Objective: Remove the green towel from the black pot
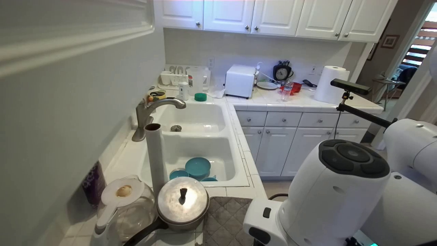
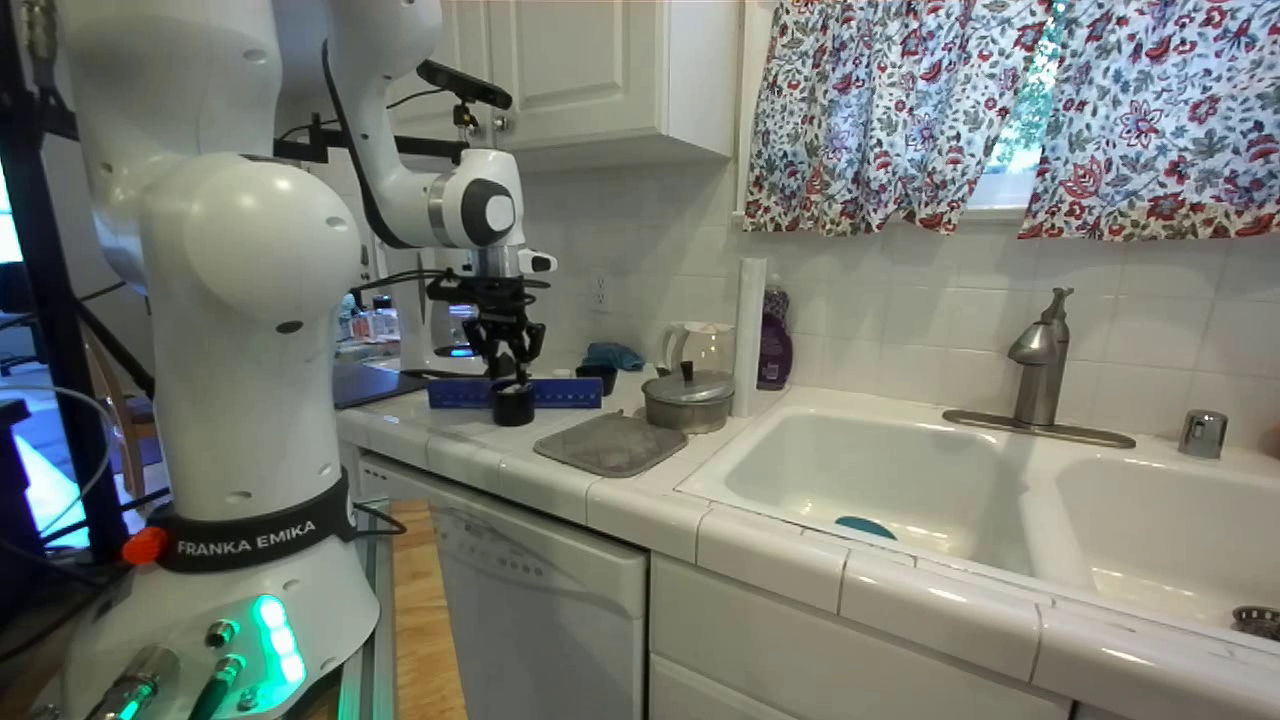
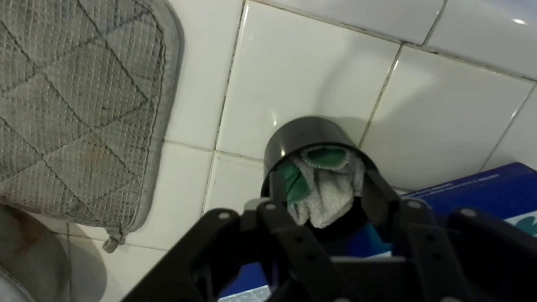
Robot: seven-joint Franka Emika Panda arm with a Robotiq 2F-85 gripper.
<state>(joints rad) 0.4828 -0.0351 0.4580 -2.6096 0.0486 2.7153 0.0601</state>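
The black pot (image 3: 308,131) is a small round cup standing on the white tiled counter; it also shows in an exterior view (image 2: 513,408). The green towel (image 3: 329,191) is bunched inside it, with green patches and pale whitish terry folds facing up. My gripper (image 3: 324,186) points down over the pot's mouth. Its fingers are spread apart with the towel between them, the tips at about the rim. How deep they reach is hard to tell. In an exterior view the gripper (image 2: 510,372) is directly above the pot. In the remaining exterior view the arm hides pot, towel and fingers.
A long blue box (image 2: 570,393) lies right behind the pot. A grey quilted mat (image 3: 75,105) lies beside it, with a lidded saucepan (image 2: 688,403) next to the mat. A teal cloth (image 2: 613,355) sits by a dark container farther back. A sink (image 1: 235,160) is beyond.
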